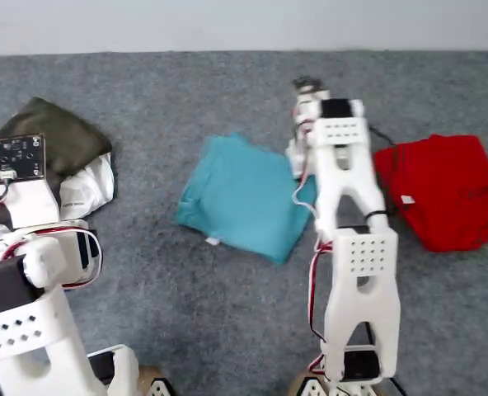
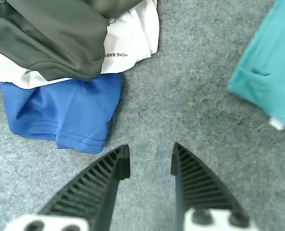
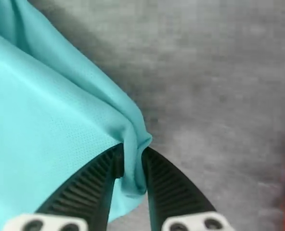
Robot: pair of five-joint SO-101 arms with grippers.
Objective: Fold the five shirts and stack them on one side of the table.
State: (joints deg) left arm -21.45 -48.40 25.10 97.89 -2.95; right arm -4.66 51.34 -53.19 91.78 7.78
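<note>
A teal shirt (image 1: 244,198) lies folded in the middle of the grey carpet. My right gripper (image 3: 132,159) is shut on a bunched fold at that teal shirt's (image 3: 46,120) edge, on the side toward the red shirt (image 1: 446,190). At the left lies a pile: a dark olive shirt (image 2: 46,38) on top, a white shirt (image 2: 133,43) under it and a blue shirt (image 2: 65,115) at the bottom. My left gripper (image 2: 149,161) is open above bare carpet beside the blue shirt, holding nothing. The teal shirt (image 2: 267,82) is farther off.
The right arm (image 1: 343,173) stretches from the near edge between the teal and red shirts. The left arm (image 1: 30,272) stands at the near left, over part of the pile (image 1: 54,140). Bare carpet (image 1: 194,313) lies in front of the teal shirt.
</note>
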